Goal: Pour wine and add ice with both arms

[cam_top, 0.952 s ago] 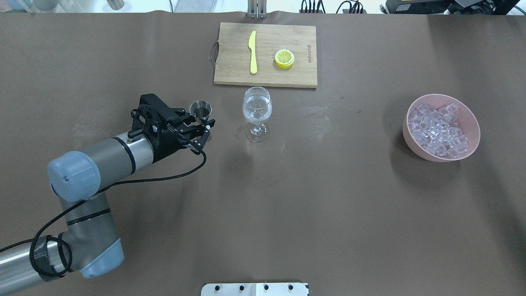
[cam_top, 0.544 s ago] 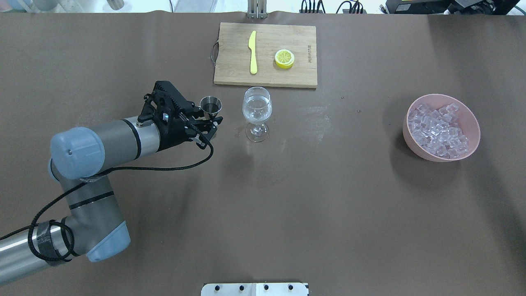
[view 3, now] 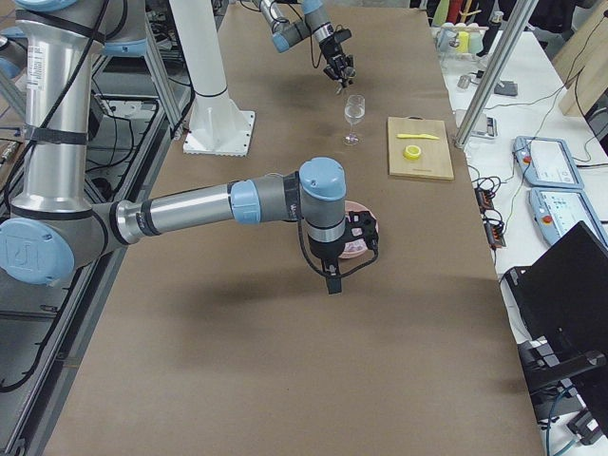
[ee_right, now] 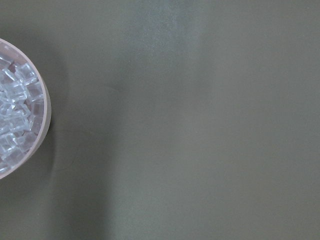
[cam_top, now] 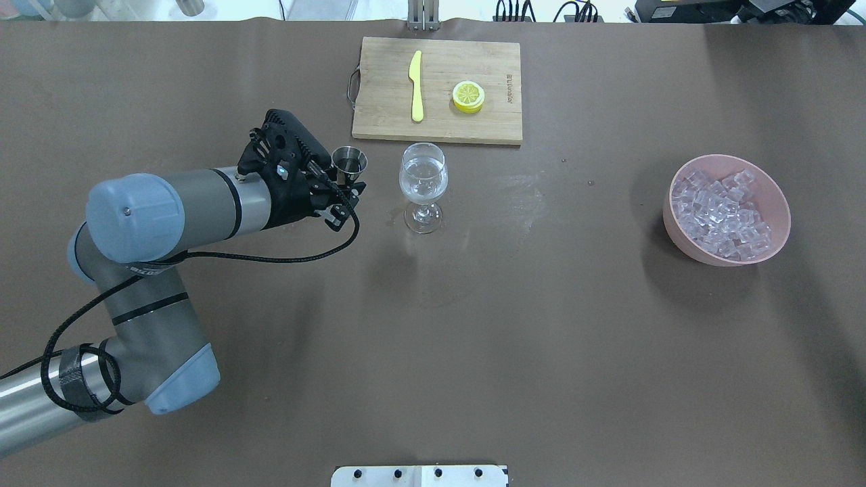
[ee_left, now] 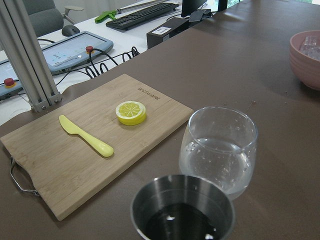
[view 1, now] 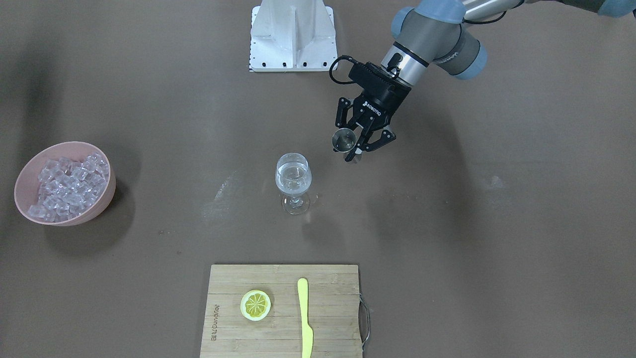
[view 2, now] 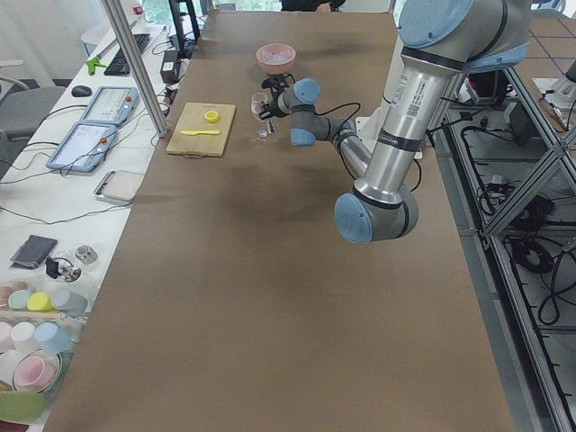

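1. Two arms show; the left gripper [cam_top: 346, 191] pinches a small steel cup [cam_top: 349, 162], held upright just left of the stemmed glass [cam_top: 423, 182] in the overhead view and apart from it.
2. Some wine [view 1: 293, 180] lies in the lower part of the glass, which stands at centre frame near the lower edge of the cutting board [cam_top: 385, 101].
3. Much ice [cam_top: 720, 213] is heaped in a pink bowl [cam_top: 678, 233] at the right of the overhead view.
4. Over that bowl in the right-side view hangs the right gripper [view 3: 363, 236]; I cannot tell whether its fingers are spread or pressed together.
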